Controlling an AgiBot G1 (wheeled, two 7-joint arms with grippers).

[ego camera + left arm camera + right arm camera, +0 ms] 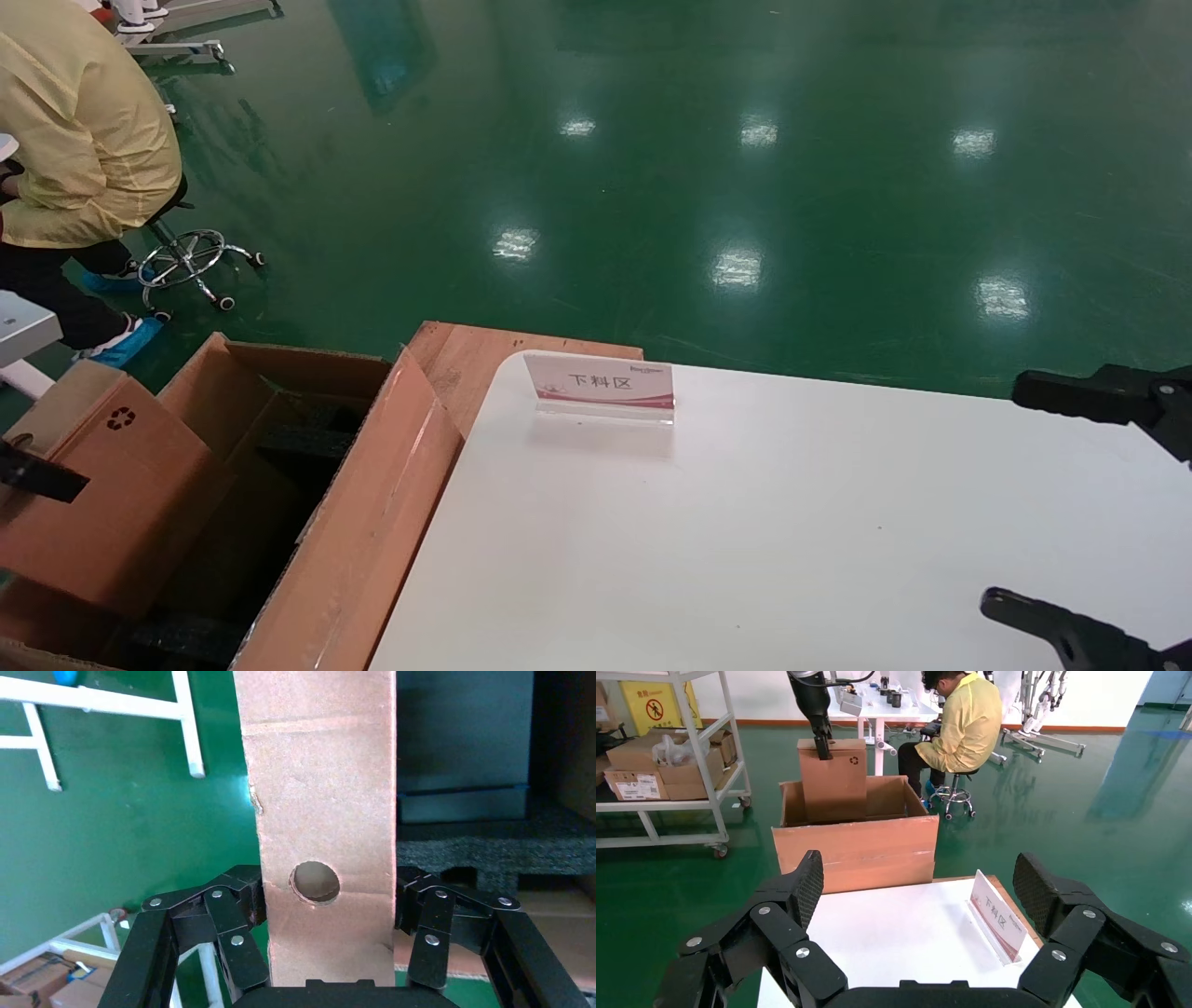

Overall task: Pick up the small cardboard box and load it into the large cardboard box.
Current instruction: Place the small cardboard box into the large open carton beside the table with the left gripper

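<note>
The left hand [327,952] is clenched on the small cardboard box [102,485], with one finger [232,934] pressed on each broad side, just beside the round finger hole [314,881]. In the head view the box hangs at the lower left of the frame, tilted, with its recycling symbol [120,418] facing up. Its lower part is already inside the opening of the large cardboard box [363,522], above the black foam padding [307,438]. In the right wrist view the left arm [810,702] comes down from above and holds the box by its top end.

The right hand [919,896] is released, its fingers spread wide. It hovers over the white surface [792,522] at the right edge of the head view and touches nothing. A small sign [601,382] stands on the surface near its far edge. A person in a yellow coat [79,130] sits on a stool at the upper left.
</note>
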